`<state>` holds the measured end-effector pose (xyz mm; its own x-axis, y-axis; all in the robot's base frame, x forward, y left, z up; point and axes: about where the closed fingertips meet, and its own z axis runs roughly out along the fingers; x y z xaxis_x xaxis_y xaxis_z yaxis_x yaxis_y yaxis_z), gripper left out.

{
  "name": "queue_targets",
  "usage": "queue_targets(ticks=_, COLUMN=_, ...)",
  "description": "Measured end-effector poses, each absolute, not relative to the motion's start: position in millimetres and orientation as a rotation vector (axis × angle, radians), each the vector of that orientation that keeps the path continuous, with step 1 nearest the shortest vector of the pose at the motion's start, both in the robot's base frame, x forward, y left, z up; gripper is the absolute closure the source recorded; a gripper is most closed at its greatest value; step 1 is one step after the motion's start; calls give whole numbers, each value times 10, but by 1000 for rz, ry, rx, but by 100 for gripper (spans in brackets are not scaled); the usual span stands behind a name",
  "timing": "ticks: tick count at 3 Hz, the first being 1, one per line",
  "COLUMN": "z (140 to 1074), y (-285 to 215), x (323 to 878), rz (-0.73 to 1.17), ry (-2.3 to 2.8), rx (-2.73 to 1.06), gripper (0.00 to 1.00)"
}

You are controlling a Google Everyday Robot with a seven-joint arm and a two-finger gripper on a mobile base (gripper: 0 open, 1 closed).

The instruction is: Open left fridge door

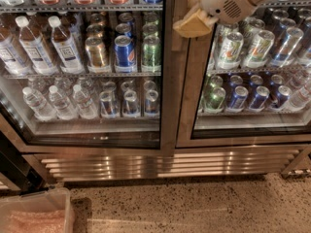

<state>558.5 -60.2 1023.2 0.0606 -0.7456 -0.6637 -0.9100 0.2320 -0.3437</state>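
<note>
The left fridge door (pixel 168 106) is a tall glass pane in a brushed-steel frame, and it stands closed against the cabinet. Behind its glass are water bottles (pixel 56 101), juice bottles and cans (pixel 124 52) on wire shelves. My gripper (pixel 193 22), with tan pads on a white wrist, comes in from the top right. It sits at the seam between the two doors, over the inner frame edge of the right door (pixel 188 106). The right door is also closed.
A ribbed steel grille (pixel 165 161) runs below both doors. A clear plastic bin (pixel 35 211) stands on the speckled floor (pixel 194 208) at the bottom left. A dark object (pixel 12 166) stands against the fridge's lower left corner.
</note>
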Motion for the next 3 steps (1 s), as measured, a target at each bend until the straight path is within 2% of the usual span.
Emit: queue_targets(ticks=3, z=10250, y=-555, x=5475, rz=282, ry=1708, rx=-1584, gripper=100)
